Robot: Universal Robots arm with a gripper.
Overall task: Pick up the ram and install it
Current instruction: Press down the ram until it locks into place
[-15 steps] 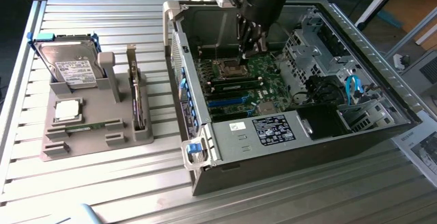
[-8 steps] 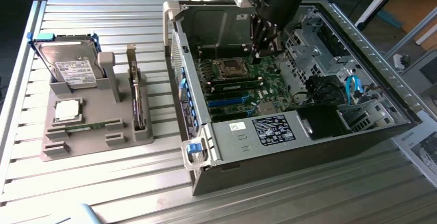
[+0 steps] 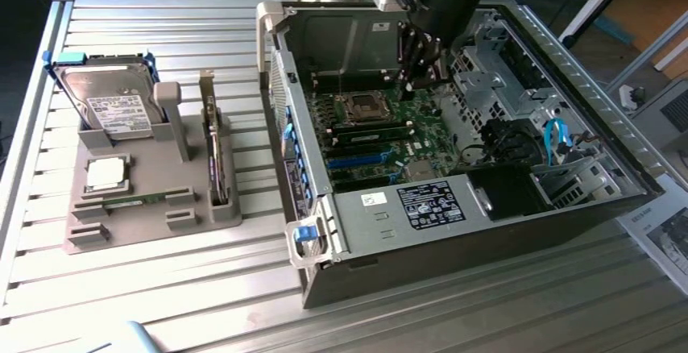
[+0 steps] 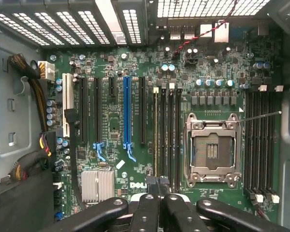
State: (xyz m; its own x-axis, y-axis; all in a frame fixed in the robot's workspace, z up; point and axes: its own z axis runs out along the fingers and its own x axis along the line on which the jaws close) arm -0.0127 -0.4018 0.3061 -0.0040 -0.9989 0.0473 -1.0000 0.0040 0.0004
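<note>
I am seeing the end effector [image 4: 158,186] hanging inside the open computer case [image 3: 559,63], its fingers [image 4: 149,212] pressed fully together with nothing between them, just above the motherboard [image 4: 115,121] near the memory slots [image 4: 166,130] beside the empty processor socket [image 4: 212,147]. The ram [image 3: 138,200] is standing on its long edge in the grey holder tray [image 3: 140,224] on the surface [image 3: 161,288], well apart from the arm, in front of the processor chip [image 3: 105,174].

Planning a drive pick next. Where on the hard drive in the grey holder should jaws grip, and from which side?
Likely its top edge, from straight above. The hard drive stands on edge in the grey holder, its lower part sunk in a slot, with a post close at the exterior view's right. The top is free, so close the jaws across the two broad faces.
</note>
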